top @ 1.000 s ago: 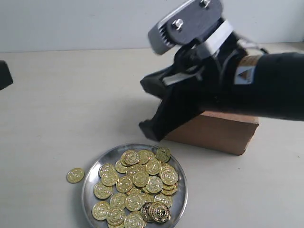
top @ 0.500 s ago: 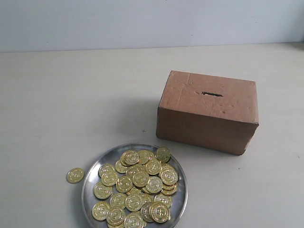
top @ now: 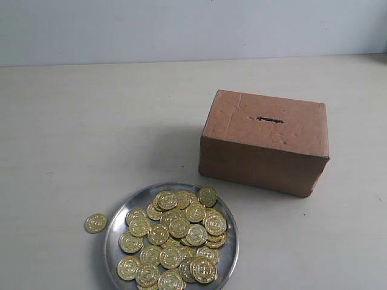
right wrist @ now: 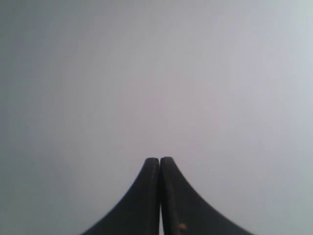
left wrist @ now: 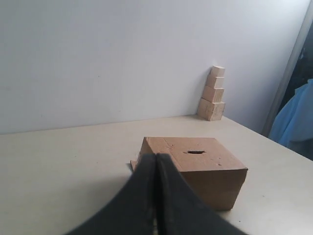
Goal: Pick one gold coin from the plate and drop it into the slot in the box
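The silver plate (top: 115,232) sits near the front of the table, heaped with several gold coins (top: 178,227). One coin (top: 95,223) lies on the table just left of the plate. The brown cardboard box (top: 264,142) stands behind and to the right, its dark slot (top: 269,119) on top. The box (left wrist: 205,169) and slot (left wrist: 196,152) also show in the left wrist view, beyond my shut left gripper (left wrist: 156,157). My right gripper (right wrist: 160,160) is shut with nothing in it, facing a blank wall. Neither arm appears in the exterior view.
A stack of pale wooden blocks (left wrist: 212,94) leans against the wall at the table's far corner in the left wrist view. Something blue (left wrist: 293,122) stands past the table's edge there.
One second ago the right arm hung over the box and plate, filling the upper right of the exterior view. It has since left that view. Plate, coins and box have not moved.
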Controlling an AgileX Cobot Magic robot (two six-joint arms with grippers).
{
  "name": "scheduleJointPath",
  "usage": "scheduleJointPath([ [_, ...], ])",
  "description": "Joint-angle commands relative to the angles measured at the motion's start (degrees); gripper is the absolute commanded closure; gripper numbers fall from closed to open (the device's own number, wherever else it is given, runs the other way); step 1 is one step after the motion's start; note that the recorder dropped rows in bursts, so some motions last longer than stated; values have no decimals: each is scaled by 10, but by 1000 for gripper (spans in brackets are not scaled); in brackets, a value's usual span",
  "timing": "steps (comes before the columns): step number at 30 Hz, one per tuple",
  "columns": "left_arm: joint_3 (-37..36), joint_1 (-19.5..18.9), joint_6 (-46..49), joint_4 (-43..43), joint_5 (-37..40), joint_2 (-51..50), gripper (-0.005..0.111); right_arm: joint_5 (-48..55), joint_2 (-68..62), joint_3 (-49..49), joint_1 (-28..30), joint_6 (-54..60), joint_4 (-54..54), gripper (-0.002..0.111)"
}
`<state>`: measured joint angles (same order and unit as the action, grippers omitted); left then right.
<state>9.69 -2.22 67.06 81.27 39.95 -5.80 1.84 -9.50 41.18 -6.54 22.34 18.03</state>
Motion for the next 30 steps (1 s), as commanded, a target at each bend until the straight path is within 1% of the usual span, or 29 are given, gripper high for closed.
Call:
scheduleJointPath([
  [1, -2, -1, 2, 2, 4, 21, 107, 3, 9, -2, 3, 1, 0, 108],
  [4, -2, -1, 2, 2, 4, 58, 107, -3, 9, -10, 3, 1, 0, 108],
  [7, 1, -3, 2, 0, 1, 58, 107, -3, 9, -33, 3, 1, -2, 108],
  [10, 14, -14, 2, -22, -10, 58, 107, -3, 10, -60, 3, 1, -7, 108],
  [12, 16, -18, 2, -22, -47, 58, 107, -3, 14, -83, 3, 1, -12, 108],
  [13, 16, -22, 2, -28, -77, 58, 107, -3, 17, -94, 3, 1, -24, 108],
  [16, 16, -32, 2, -34, -155, 58, 107, -3, 34, -138, 3, 1, -93, 108],
  [18, 16, -40, 2, -72, -217, 58, 107, -3, 43, -169, 3, 1, -136, 108],
  [20, 16, -46, 2, -136, -261, 58, 107, -3, 53, -202, 3, 1, -169, 108],
  [23, 11, -47, 2, -251, -291, 58, 107, -3, 67, -242, 3, 1, -180, 108],
  [26, -15, -47, 2, -364, -298, 58, 107, -3, 76, -277, 3, 1, -180, 108],
  [27, -25, -47, 2, -377, -299, 58, 107, -3, 81, -288, 3, 1, -180, 108],
  [30, -65, -47, 2, -377, -308, 58, 107, -3, 94, -322, 3, 1, -180, 108],
])
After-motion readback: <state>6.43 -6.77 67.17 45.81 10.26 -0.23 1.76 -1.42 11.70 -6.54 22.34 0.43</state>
